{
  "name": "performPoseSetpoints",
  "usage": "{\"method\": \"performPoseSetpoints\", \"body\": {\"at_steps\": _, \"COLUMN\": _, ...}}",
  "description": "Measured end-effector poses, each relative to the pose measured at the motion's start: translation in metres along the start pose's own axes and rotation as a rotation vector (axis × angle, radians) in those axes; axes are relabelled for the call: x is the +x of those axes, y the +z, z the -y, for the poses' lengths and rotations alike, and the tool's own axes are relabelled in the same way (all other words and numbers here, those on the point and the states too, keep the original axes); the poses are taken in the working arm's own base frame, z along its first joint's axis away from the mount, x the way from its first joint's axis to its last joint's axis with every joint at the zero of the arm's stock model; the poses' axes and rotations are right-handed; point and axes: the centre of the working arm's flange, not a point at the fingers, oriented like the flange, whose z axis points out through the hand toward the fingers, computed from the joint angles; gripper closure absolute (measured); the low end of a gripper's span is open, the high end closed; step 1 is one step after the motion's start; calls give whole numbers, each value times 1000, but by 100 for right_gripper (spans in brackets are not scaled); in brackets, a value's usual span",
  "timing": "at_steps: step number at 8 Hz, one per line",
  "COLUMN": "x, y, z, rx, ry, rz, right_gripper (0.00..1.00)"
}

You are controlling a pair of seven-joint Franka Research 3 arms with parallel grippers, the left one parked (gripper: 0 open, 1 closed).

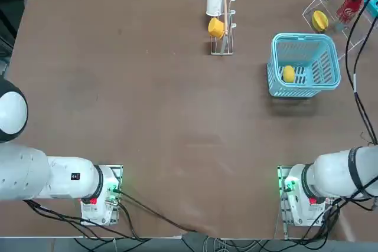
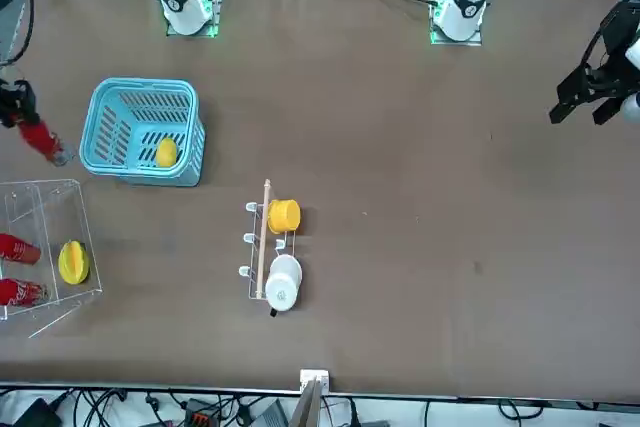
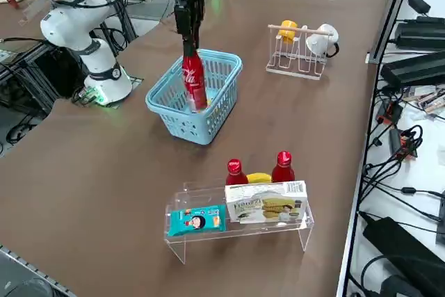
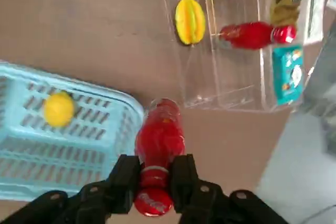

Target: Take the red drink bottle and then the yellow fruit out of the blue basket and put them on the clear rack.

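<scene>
Red drink bottle (image 3: 195,83): off the table, hanging cap-up, clamped near the neck; above the level of the blue basket (image 3: 163,108) and, by the front and wrist views, out beside it.
Right gripper (image 4: 157,174): both fingers closed on the bottle, one each side of the upper end.
Carry: best kept high, so the base passes over the wall of the clear rack (image 3: 236,231) and the goods there; a slow move should limit swing.
Set-down: bring the base level with the shelf before lowering; release only once it bears flat. Smooth plastic may slip or tip if let go early.
Neighbours on rack: two red bottles (image 4: 252,35), streaked yellow fruit (image 4: 190,21), teal packet (image 3: 197,220), white carton (image 3: 266,202). Approach from above, shy of all of them.
Yellow fruit (image 4: 59,109): inside the basket; next pick, likely wanting a centred, gentle grip, being round.
Top view: cables cross the rack area, and the rack runs off the frame; cannot tell the held bottle from the shelved ones.
Front view: rack cut off at the edge.
Right side view: bottle covers part of the basket; carton hides the lower parts of the shelved bottles.
</scene>
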Motion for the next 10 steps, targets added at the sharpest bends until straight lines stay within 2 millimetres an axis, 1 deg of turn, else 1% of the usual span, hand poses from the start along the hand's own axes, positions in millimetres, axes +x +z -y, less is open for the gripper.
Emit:
{"method": "performPoseSetpoints", "body": {"at_steps": 1, "x": 7, "y": 13, "z": -9, "rx": -20, "ry": -79, "rz": 31, "right_gripper": 63}}
{"method": "performPoseSetpoints", "body": {"at_steps": 3, "x": 12, "y": 37, "z": -35, "rx": -21, "ry": -187, "rz": 64, "right_gripper": 63}}
{"method": "performPoseSetpoints", "body": {"at_steps": 5, "x": 18, "y": 45, "z": -64, "rx": -33, "ry": -286, "rz": 50, "right_gripper": 63}}
{"method": "performPoseSetpoints", "body": {"at_steps": 6, "x": 21, "y": 53, "z": -80, "rx": -49, "ry": -327, "rz": 32, "right_gripper": 63}}
{"method": "performPoseSetpoints", "body": {"at_steps": 8, "x": 21, "y": 79, "z": -110, "rx": -61, "ry": -386, "rz": -6, "right_gripper": 63}}
{"method": "performPoseSetpoints", "body": {"at_steps": 10, "x": 17, "y": 102, "z": -133, "rx": -42, "ry": -423, "rz": -55, "right_gripper": 63}}
